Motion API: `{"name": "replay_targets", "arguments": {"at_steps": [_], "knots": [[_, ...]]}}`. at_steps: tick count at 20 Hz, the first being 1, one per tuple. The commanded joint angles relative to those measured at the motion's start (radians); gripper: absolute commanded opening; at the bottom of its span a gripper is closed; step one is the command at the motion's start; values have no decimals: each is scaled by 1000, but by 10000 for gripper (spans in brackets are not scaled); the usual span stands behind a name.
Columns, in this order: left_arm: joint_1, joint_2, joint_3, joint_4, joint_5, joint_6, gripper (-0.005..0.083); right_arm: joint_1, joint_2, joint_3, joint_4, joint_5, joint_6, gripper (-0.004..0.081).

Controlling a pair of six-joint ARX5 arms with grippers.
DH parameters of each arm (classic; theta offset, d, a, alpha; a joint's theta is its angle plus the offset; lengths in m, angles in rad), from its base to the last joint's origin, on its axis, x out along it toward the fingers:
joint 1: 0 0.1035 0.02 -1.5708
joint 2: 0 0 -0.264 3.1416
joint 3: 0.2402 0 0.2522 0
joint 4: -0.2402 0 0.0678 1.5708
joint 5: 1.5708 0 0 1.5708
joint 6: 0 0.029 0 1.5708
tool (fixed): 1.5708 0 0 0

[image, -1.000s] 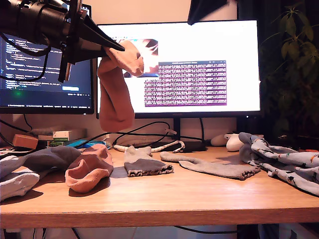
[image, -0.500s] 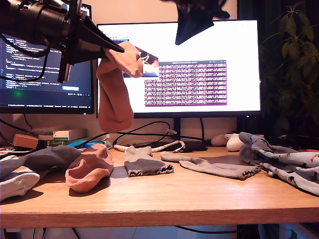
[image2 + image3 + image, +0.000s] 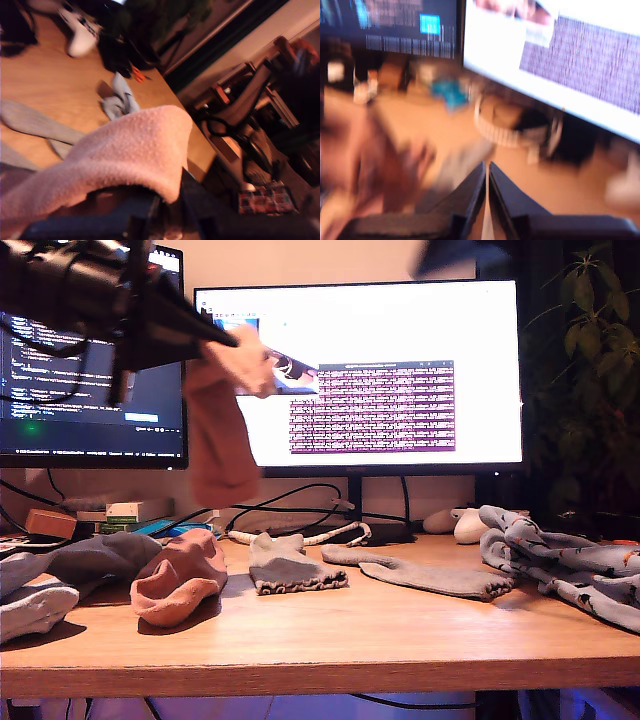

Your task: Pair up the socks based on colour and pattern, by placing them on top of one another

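My first gripper [image 3: 238, 342] is high at the exterior view's left, shut on a salmon-pink sock [image 3: 213, 435] that hangs limp in front of the monitors; the same sock [image 3: 125, 160] covers its jaws in the first wrist view. A matching pink sock [image 3: 180, 580] lies on the desk below it. Two short grey-beige socks [image 3: 290, 568] [image 3: 430, 577] lie mid-desk. Pale grey-blue printed socks [image 3: 570, 560] are heaped at the exterior view's right. My second gripper [image 3: 486, 170] is shut on nothing, a blurred dark shape [image 3: 455, 254] at the exterior view's top edge.
Grey and white socks [image 3: 60, 585] are piled at the exterior view's left desk edge. Two monitors [image 3: 400, 380] stand behind. A white coiled cable [image 3: 330, 535] and a white game controller lie at the back, a plant [image 3: 595, 350] at the exterior view's right.
The hanging pink sock has swung toward the exterior view's left with my first gripper. My second gripper dipped in front of the monitor, then rose to the top edge, further right.
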Motion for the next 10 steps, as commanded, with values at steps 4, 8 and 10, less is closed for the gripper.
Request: {"name": "replay_targets", "arguments": {"at_steps": [4,8,10], "knots": [[45,-6,32,15,-43,96,-21,5,-148,-114,-59,-11,16,-11],[57,25,56,36,-85,144,-21,15,-184,-124,-76,-33,28,-11],[57,68,82,39,-82,145,-21,42,-218,-144,-55,-24,28,-11]]}}
